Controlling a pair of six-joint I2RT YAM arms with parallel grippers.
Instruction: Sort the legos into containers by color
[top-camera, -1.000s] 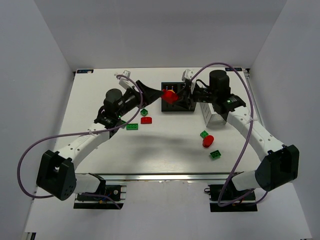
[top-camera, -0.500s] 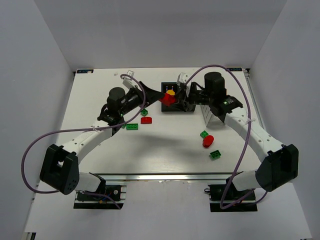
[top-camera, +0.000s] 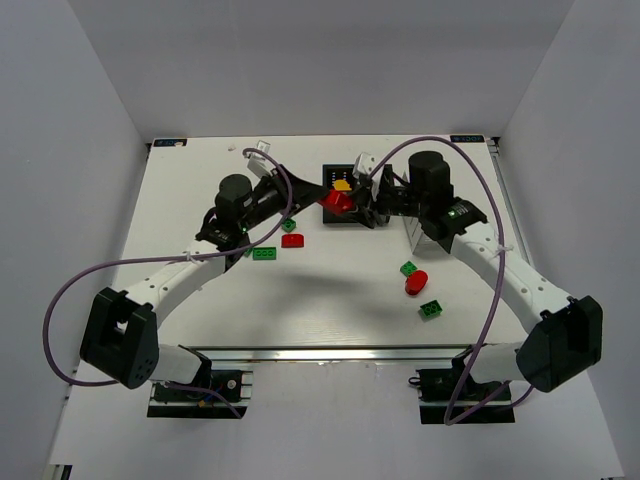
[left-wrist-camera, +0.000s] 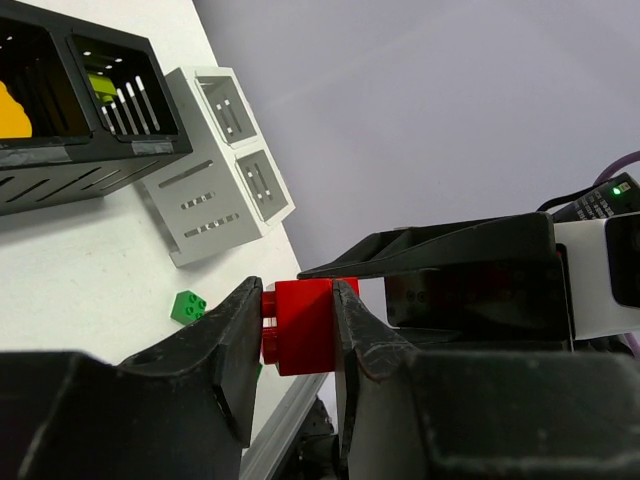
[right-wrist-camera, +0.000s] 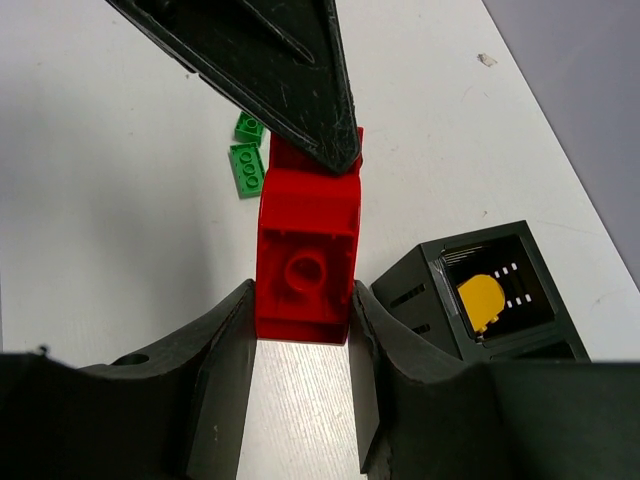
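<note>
Near black box (right-wrist-camera: 415, 290) | red lego (right-wrist-camera: 308, 255), hollow underside showing | left claw (left-wrist-camera: 298, 300), right claw (right-wrist-camera: 300, 300) both pinch it

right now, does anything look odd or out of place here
Yes: the left hand and right hand are both shut on one red brick, held up near the black box. Odd for sorting: neither can drop it alone.

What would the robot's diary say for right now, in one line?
left gripper: shut on red brick | right gripper: shut on red brick | where: beside black box | box holds: yellow piece
</note>
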